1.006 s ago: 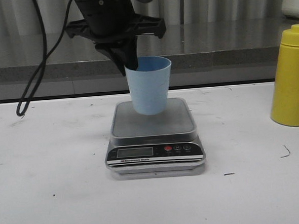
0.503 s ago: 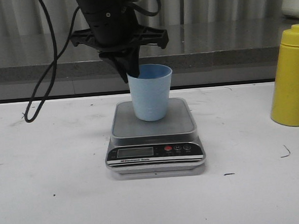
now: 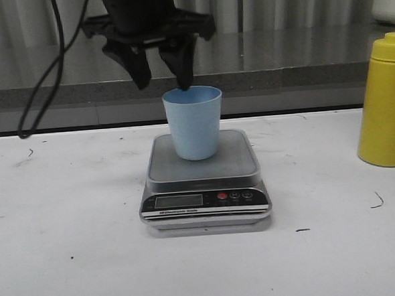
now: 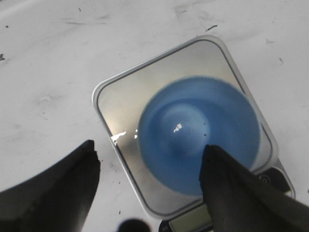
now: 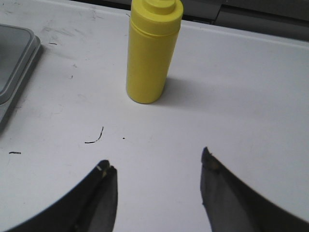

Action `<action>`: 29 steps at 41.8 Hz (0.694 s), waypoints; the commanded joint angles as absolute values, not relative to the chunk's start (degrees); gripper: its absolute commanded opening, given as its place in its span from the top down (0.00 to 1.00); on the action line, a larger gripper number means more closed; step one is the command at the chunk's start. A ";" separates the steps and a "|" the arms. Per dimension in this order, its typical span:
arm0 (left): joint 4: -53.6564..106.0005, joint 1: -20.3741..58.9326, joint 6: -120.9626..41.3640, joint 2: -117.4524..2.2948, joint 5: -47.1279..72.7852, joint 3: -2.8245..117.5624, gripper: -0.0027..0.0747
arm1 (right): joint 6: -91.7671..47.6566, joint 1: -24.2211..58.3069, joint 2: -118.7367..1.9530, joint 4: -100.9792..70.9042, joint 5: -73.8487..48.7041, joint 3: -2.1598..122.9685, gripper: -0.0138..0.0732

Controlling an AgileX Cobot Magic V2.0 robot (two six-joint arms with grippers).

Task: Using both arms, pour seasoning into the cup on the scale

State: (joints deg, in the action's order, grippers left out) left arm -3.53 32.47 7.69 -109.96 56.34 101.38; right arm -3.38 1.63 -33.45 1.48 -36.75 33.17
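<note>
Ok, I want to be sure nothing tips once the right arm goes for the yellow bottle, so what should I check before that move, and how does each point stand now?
1. Cup upright on the scale platform: ok.
2. Left gripper let go of the cup: ok, open just above the rim, though one fingertip sits close to it.
3. Cup empty and ready for pouring: ok, the left wrist view shows only bare blue bottom.
4. Right gripper open and free: ok, it holds nothing.
5. Seasoning bottle upright with bare table around it: ok.
6. Scale reading zeroed: cannot tell, the display is too small to read.
</note>
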 commanded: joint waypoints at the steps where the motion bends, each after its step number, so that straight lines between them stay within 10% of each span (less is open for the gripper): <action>1: -3.25 32.82 6.30 -100.53 57.27 102.02 0.40 | -3.90 1.36 -33.90 2.38 -33.28 35.02 0.36; 29: -2.05 32.82 3.99 -54.30 46.21 61.95 0.40 | -3.90 1.36 -33.90 2.38 -33.28 35.02 0.36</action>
